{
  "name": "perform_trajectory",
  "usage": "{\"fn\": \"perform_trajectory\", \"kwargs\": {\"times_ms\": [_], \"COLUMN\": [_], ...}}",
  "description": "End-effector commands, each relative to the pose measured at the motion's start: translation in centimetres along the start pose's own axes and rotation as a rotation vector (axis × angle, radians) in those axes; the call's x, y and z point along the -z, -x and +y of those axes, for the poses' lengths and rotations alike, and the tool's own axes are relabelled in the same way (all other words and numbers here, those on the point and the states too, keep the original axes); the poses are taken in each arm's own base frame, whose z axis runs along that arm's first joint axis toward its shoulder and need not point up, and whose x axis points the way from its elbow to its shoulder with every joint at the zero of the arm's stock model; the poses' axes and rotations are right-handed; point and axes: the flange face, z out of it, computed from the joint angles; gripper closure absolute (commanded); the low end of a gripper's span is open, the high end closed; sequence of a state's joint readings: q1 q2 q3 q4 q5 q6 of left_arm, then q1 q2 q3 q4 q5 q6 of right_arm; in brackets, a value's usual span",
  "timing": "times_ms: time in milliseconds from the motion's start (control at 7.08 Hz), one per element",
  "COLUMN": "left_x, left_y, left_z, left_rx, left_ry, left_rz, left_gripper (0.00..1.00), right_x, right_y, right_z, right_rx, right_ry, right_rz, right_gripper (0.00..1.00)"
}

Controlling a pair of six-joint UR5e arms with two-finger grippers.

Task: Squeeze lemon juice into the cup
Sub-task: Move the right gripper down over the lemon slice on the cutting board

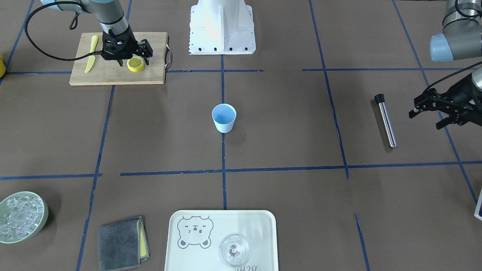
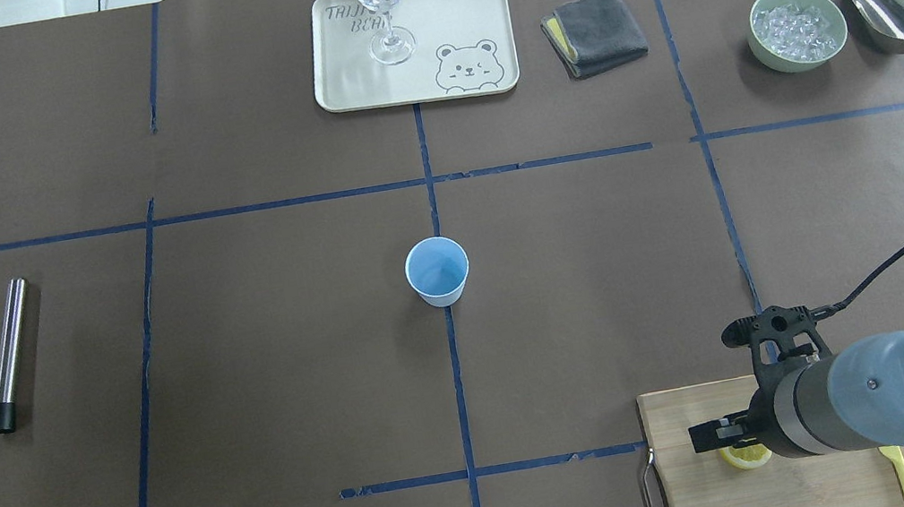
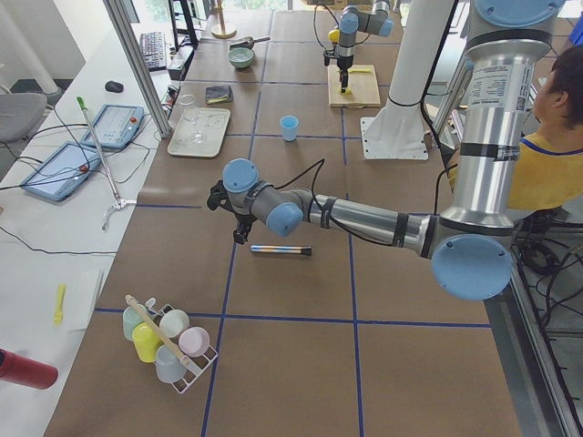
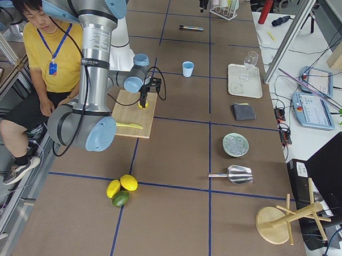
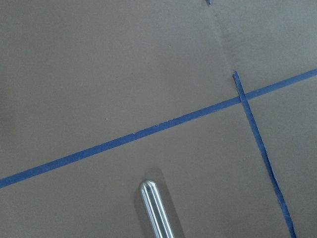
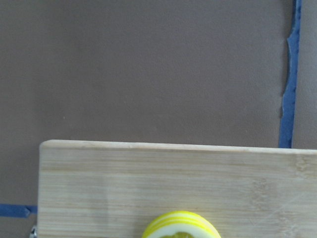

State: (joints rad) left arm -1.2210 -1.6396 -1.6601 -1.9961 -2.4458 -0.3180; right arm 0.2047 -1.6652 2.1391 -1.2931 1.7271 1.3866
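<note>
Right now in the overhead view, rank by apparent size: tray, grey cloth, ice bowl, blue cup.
1. Tray, clearly largest.
2. Grey cloth and ice bowl: they look alike, so no ranking.
3. Blue cup, smallest.

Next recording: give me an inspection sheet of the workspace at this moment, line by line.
Surface: brown-papered table with blue tape grid; no spills seen.
Job's things: lemon slices stacked on cutting board; cup upright at table centre.
Clutter: yellow knife, metal tube, tray holding glass, grey cloth, ice bowl, scoop.
End effectors: right end effector open, straddling the lemon; left end effector open, beside the tube, holding nothing.
Cables: right wrist cable loops beside the board; left wrist cable hangs free.
Surroundings: operator in yellow shirt seated beside the robot.
</note>
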Motion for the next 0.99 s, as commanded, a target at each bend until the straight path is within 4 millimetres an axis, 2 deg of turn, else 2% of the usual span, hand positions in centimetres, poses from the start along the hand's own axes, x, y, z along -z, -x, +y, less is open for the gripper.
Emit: {"fn": "perform_trajectory", "kwargs": {"times_ms": [0,141,283,424,707,848], "left_x": [0.01,0.02,-0.06,-0.05,-0.23,-0.16], "left_y": [0.01,-0.01,0.13,0.11,0.39,0.44], "left_z": [0.05,0.05,0.14,0.14,0.35,0.34], "left_rx": [0.000,-0.001,0.001,0.000,-0.002,-0.001], "left_ry": [0.000,-0.001,0.002,0.001,0.006,0.005], "left_rz": [-0.001,0.000,-0.001,-0.001,-0.001,-0.002], "left_gripper": [0.00,0.00,0.00,0.00,0.00,0.00], "right_x": [-0.77,-0.76,-0.73,-0.59,-0.08,0.04], "right_y": [-0.25,-0.23,-0.15,-0.08,-0.01,-0.01], "right_z": [0.25,0.29,0.28,0.32,0.43,0.48], "right_rx": [0.001,0.002,0.002,0.002,0.000,0.000], "right_ry": [0.014,0.018,0.018,0.021,0.035,0.038], "right_rz": [0.013,0.011,0.010,0.006,-0.005,-0.007], "right_gripper": [0.03,0.08,0.18,0.32,0.72,0.86]}}
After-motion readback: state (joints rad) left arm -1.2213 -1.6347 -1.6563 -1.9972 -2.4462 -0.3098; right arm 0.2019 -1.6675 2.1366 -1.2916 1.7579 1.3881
